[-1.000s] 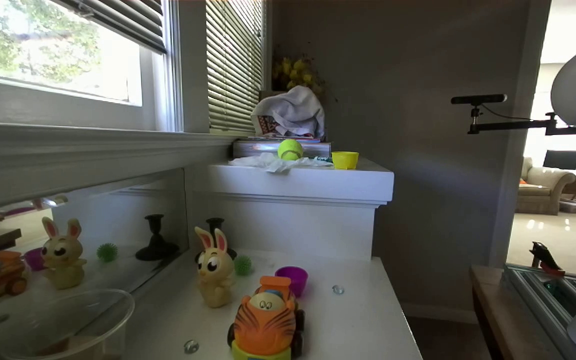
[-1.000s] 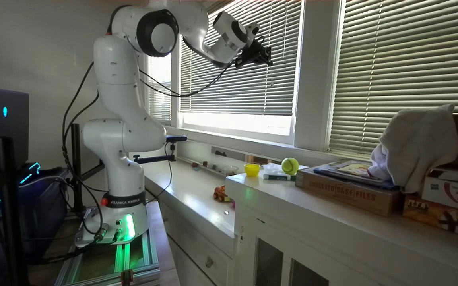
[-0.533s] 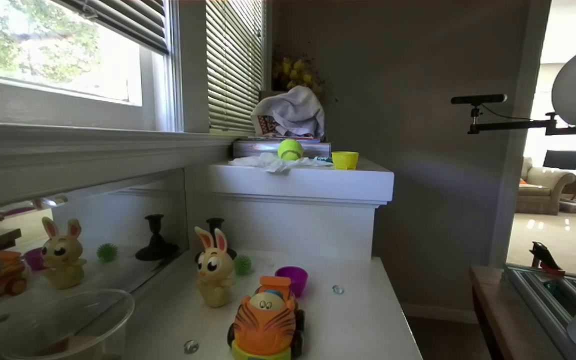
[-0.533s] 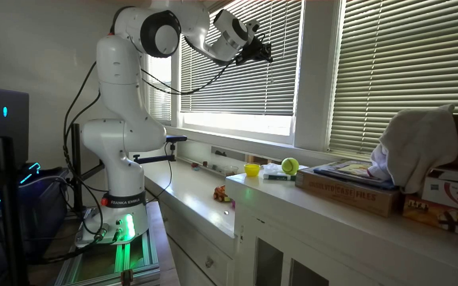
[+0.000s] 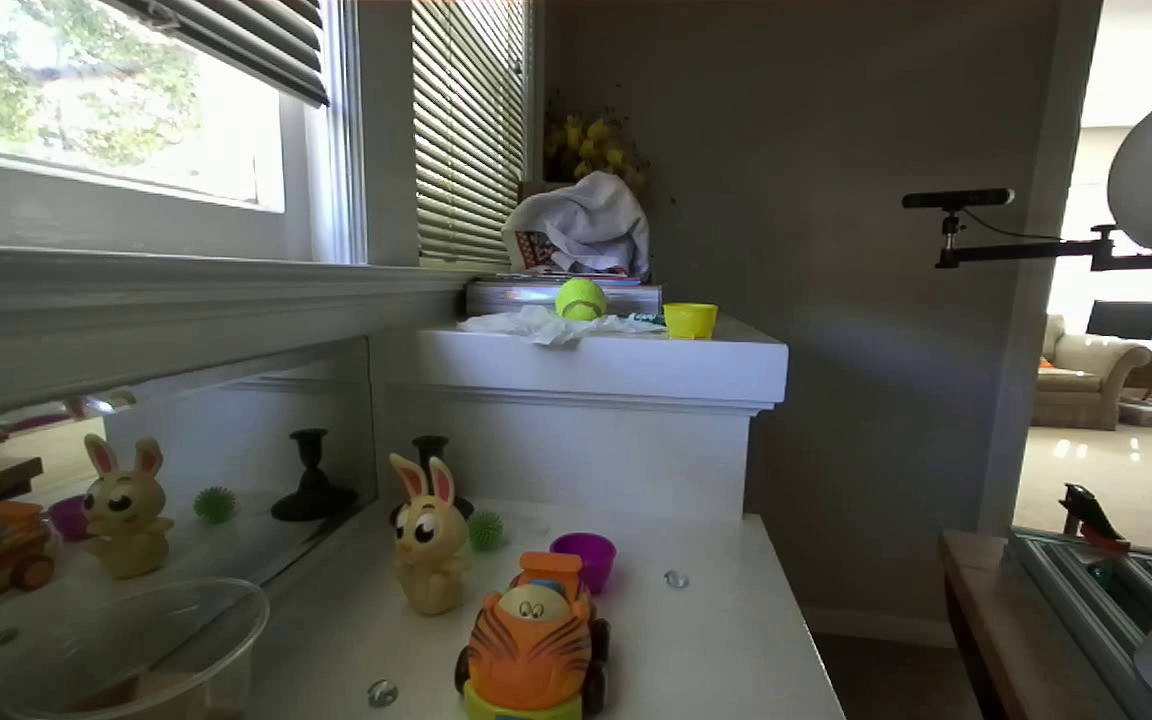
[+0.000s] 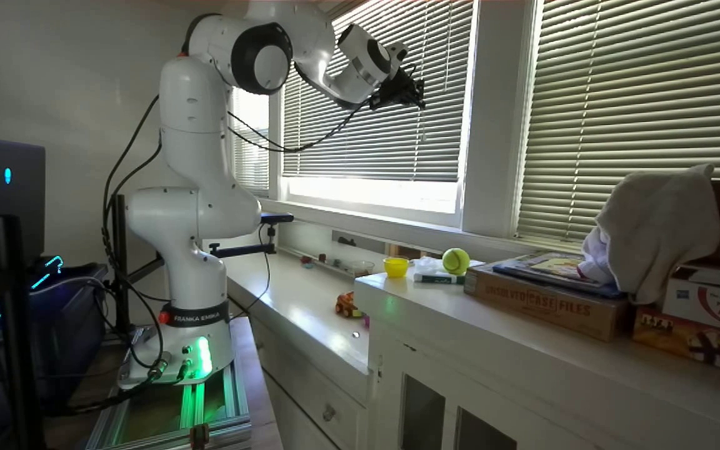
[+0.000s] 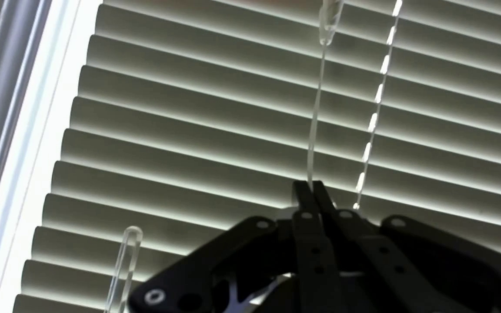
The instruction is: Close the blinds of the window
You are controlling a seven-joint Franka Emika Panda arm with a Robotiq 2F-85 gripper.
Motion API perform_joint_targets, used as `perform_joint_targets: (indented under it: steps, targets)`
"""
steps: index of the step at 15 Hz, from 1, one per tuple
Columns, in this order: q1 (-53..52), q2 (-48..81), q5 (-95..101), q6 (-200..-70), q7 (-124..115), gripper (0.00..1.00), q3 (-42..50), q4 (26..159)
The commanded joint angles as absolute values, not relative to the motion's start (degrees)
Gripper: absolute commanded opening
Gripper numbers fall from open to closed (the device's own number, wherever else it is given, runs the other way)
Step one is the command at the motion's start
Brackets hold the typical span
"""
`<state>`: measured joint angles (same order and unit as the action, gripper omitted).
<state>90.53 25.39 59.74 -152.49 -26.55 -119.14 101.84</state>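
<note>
The blinds (image 6: 391, 140) hang over the window (image 6: 375, 194), stopping short of its foot. In front of the window, the claw (image 7: 310, 184) is closed, its tips pinching the cord (image 7: 313, 132). Lowering the blinds probably wants a firm pinch, a slow pull, then cord paid out evenly, clear of the wand (image 7: 123, 269).

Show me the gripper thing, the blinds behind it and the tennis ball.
Gripper (image 7: 310, 186), wrist view: midway between its closed fingertips.
Blinds (image 7: 168, 102), wrist view: on one slat.
Tennis ball (image 6: 455, 261), in an exterior view: its visible side.
</note>
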Motion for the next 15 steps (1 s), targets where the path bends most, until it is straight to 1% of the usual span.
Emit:
perform_joint_targets:
  steps: [1,6,11,12,13,15]
  targets:
    - [87.3,23.39,57.77,-153.84,-25.53,0.0,-115.64,100.37]
    - [83.38,22.5,56.4,-156.19,-24.94,0.0,-112.04,99.39]
    - [77.17,22.0,56.14,-158.3,-25.35,0.0,-107.31,98.18]
    - [76.11,21.6,56.23,-158.41,-25.96,0.13,-106.32,97.61]
    - [74.94,21.72,56.33,-157.98,-25.67,0.28,-105.56,97.27]
    - [73.19,21.83,56.55,-156.86,-25.64,0.4,-104.32,97.43]
